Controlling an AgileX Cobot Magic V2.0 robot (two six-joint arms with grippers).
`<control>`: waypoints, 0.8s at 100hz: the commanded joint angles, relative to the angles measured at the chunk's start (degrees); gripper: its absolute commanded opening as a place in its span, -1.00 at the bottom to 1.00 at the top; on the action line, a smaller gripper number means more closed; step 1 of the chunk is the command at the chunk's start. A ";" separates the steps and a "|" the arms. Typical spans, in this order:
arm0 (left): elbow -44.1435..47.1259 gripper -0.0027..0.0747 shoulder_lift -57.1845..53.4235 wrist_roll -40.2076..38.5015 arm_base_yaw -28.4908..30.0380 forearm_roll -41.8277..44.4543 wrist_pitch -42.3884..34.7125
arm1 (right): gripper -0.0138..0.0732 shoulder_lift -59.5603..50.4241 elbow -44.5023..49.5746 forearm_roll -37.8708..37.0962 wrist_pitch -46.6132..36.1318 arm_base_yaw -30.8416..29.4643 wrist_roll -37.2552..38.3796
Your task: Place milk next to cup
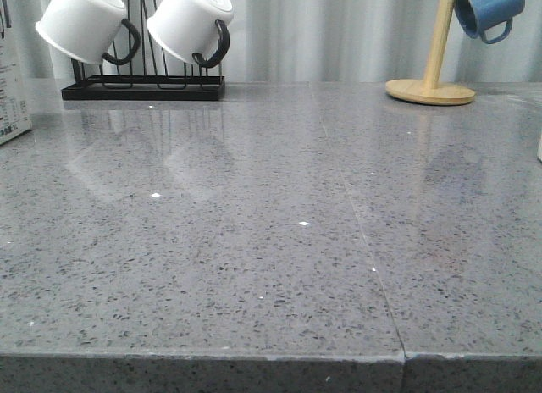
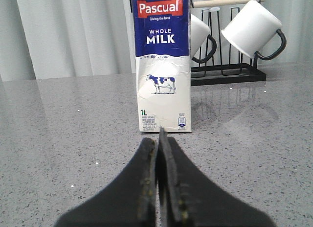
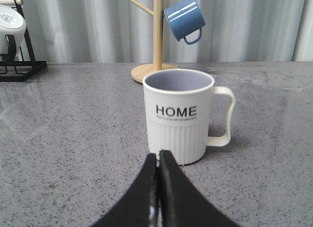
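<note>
the left hand, fingers pressed closed and empty, faces the upright milk; it should open wide, then grip the carton's lower body squarely.

Grey speckled glossy surface, seam running front to back. On it: milk upright, far left; cup upright; black rack w/ white mugs at back left; wooden mug tree back right.
</note>
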 commanded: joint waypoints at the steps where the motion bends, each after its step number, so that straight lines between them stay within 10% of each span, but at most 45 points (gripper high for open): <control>1: 3.32 -0.98 -1.27 -0.01 0.00 -0.50 -4.67 | -0.84 2.66 -6.88 -0.46 3.20 -0.26 -0.39; 35: 3.32 -0.98 -1.27 -0.01 0.00 -0.50 -4.67 | -0.78 14.21 -13.06 1.53 5.98 -0.26 -0.34; 61: 3.32 -0.98 -1.27 -0.01 0.00 -0.50 -4.67 | 0.14 19.86 -12.88 4.22 -1.33 -0.26 -0.34; 80: 3.32 -0.98 -1.27 -0.01 0.00 -0.50 -4.67 | 0.19 24.24 -12.88 2.64 -8.85 -0.58 -0.34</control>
